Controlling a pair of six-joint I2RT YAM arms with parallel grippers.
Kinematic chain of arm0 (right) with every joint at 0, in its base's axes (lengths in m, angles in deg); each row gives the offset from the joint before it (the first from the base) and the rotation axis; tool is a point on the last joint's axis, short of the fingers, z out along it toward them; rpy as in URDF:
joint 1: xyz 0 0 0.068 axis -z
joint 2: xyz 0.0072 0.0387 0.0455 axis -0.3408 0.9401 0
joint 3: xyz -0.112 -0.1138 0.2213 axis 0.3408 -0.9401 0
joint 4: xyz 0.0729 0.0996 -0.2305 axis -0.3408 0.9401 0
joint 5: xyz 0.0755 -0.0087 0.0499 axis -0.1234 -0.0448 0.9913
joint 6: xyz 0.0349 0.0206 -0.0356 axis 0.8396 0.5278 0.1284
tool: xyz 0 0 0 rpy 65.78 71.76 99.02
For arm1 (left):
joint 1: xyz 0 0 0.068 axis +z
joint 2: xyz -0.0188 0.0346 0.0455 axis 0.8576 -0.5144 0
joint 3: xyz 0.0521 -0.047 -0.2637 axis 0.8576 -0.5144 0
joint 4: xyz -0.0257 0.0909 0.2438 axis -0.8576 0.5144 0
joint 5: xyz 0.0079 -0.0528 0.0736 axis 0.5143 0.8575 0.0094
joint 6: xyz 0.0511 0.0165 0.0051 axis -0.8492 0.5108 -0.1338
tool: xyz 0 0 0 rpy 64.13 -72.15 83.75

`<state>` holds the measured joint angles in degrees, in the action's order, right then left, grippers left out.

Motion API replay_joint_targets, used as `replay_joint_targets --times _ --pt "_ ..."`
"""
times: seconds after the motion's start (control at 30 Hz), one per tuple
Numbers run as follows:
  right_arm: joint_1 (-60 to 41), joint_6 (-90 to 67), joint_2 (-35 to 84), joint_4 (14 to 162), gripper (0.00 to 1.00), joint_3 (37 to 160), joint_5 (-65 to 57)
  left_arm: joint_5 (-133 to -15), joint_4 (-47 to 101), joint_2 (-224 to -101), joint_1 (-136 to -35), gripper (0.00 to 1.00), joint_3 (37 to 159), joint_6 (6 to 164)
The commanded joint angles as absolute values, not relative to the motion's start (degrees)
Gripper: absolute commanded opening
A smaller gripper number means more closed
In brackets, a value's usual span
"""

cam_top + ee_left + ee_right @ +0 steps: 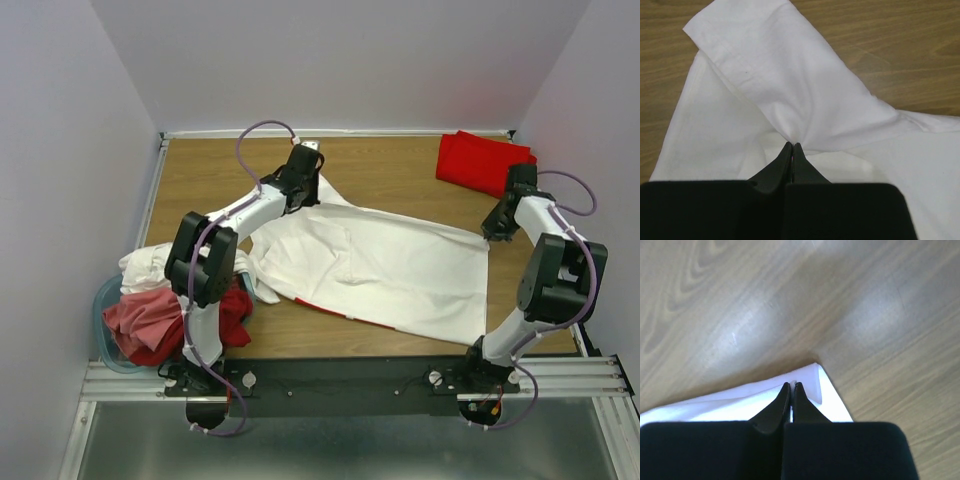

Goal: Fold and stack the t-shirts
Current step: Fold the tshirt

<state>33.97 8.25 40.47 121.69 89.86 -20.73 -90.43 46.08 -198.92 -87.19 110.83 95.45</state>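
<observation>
Closed left pincer [791,146] grips the white t-shirt [380,265] by its sleeve, closed right pincer [791,385] its hem corner, shirt lengthwise between them.

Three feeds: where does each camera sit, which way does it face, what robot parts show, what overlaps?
Top external: above and behind the arms, looking down on the wooden table; both arms show.
Left wrist: on the left arm, looking along the left gripper, shut on a sleeve of the spread white cloth t-shirt.
Right wrist: on the right arm, looking down past the right gripper, shut on that shirt's corner.
Shared: all three see the white t-shirt and table.
</observation>
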Motion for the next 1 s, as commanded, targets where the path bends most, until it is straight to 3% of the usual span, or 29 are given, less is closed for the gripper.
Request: replay_joint_targets --times 0.0,0.6,0.97 --pt "33.72 6.99 36.85 121.86 0.00 86.66 -23.64 -90.40 45.17 -194.04 -88.92 0.00 106.66 96.41" --pt "33.64 7.43 19.53 122.57 0.01 71.80 -24.61 -100.24 52.20 -179.09 -97.36 0.00 94.53 101.24" --pt "33.55 9.28 13.91 126.52 0.00 71.70 -22.50 -103.32 55.89 -170.13 -101.05 0.00 89.52 104.93"
